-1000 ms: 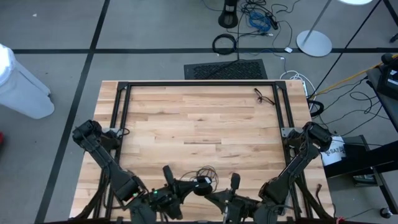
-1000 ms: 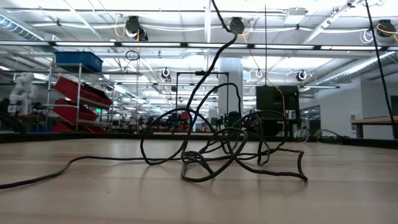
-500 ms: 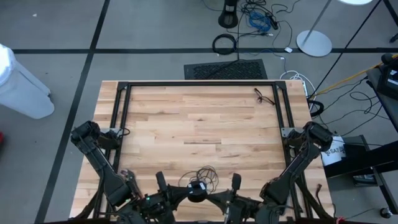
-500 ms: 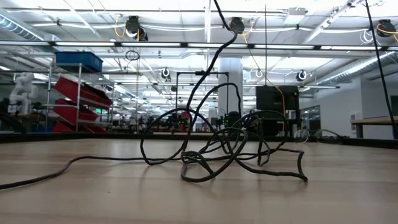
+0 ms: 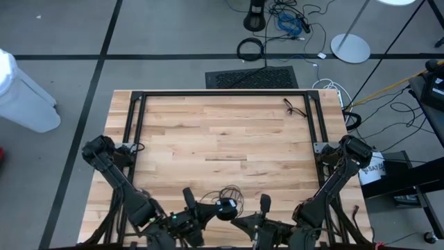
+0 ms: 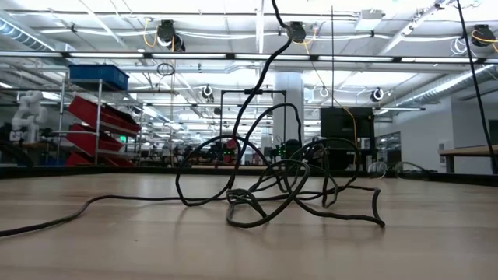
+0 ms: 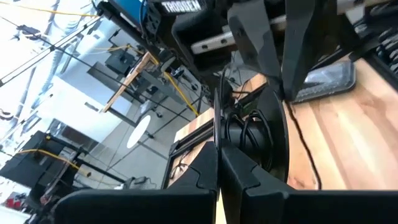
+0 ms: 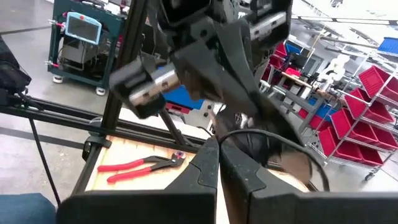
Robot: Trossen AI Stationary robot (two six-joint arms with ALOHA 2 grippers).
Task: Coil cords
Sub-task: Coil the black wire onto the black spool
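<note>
**Left arm back at the puck, cord not yet coiled**

The thin black wire-like cord (image 5: 226, 192) lies on the pale wooden table (image 5: 222, 139) as a loose tangle of loops, just beyond the small round dark puck (image 5: 225, 207) at its end. The puck sits between the two arms.

Half a second ago the left arm was drawn back toward its own base, and the puck had gone a little with it. Now both have returned to where they were one second ago. The tangle beyond the puck has kept nearly the same shape. In the low view, only the strand that rises out of the top of the picture has shifted slightly.

The left gripper (image 7: 217, 167) is just beside the puck. Its fingers are pressed together on the thin rim of the puck, holding it in the air. The right gripper (image 8: 219, 154) is on the other side of the puck, also with its fingers together. The cord curves away from its tips, but I cannot tell if it is really held there.

In my judgement this small pull and return tidied nothing, so the coiling is hardly begun.
</note>
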